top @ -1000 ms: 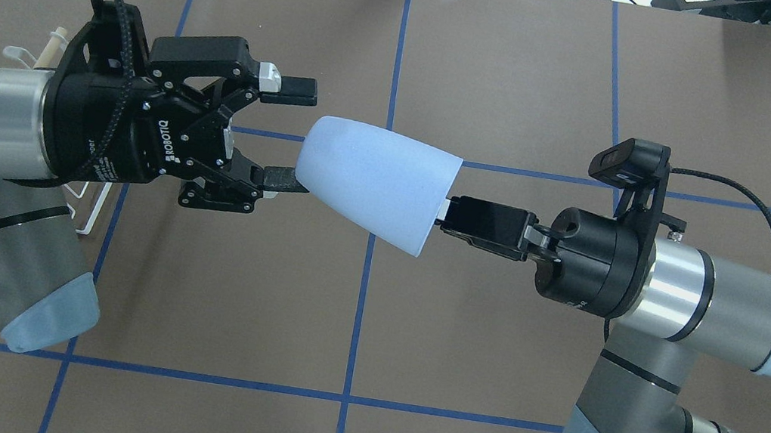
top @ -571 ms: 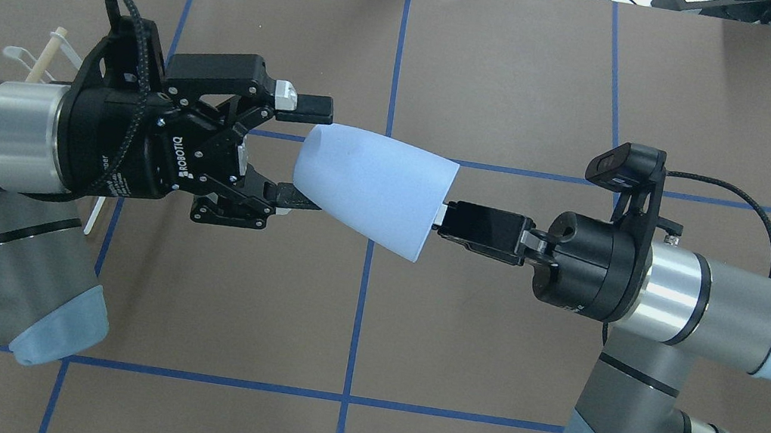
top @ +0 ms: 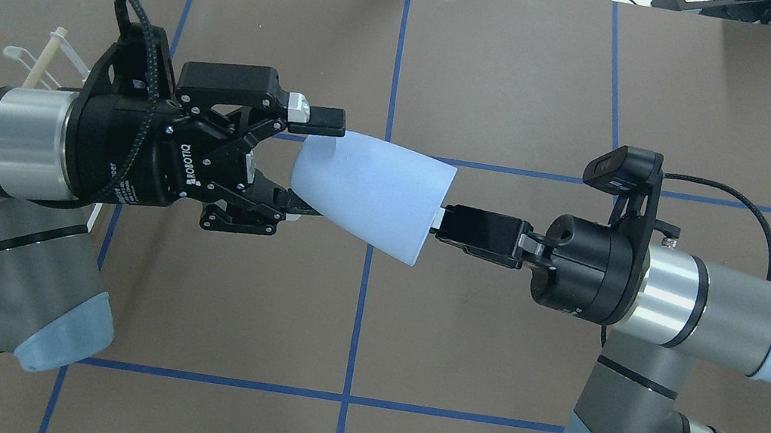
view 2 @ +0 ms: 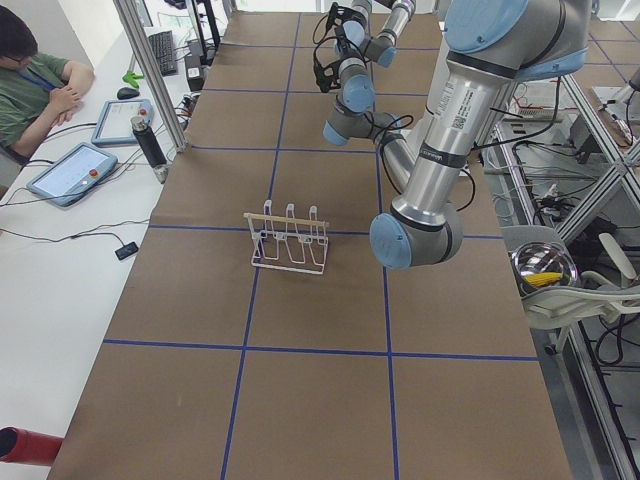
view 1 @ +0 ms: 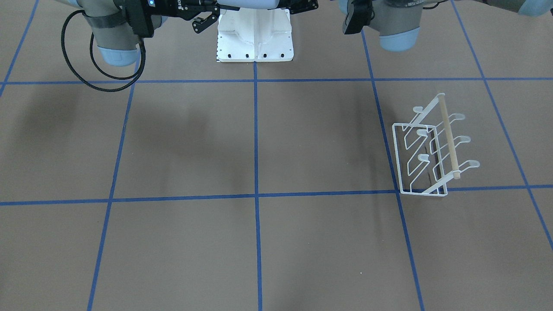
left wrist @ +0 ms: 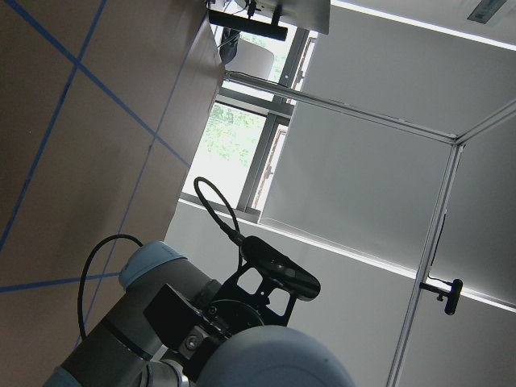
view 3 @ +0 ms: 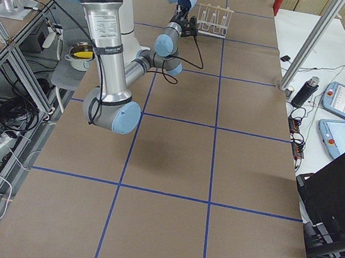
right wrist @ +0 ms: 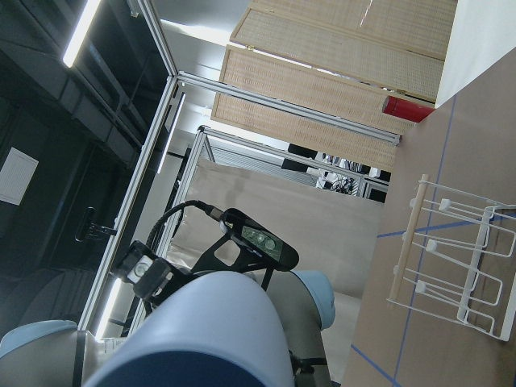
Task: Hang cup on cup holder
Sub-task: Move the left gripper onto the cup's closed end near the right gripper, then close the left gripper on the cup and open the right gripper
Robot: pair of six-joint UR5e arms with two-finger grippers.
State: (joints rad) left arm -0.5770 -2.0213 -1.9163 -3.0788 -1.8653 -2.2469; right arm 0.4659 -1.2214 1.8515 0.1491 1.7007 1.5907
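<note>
The light-blue cup (top: 366,194) lies on its side in the air over the table's middle, its narrow base toward my left arm. My right gripper (top: 440,218) is shut on the cup's wide rim. My left gripper (top: 309,162) is open, with one finger on each side of the cup's base. The cup also shows in the left wrist view (left wrist: 274,359) and the right wrist view (right wrist: 201,330). The white wire cup holder (view 1: 432,149) stands upright on the table on my left side. In the overhead view my left arm mostly hides it (top: 42,60).
The robot's white base plate (view 1: 255,39) is at the table's near edge. Blue tape lines grid the brown table cover. An operator (view 2: 30,80) sits beside the table's end with tablets. A metal bowl (view 2: 545,268) sits off the table behind the robot.
My left gripper has moved right toward the cup, and its open fingers now straddle the cup's base. My right gripper and the cup have barely moved.
</note>
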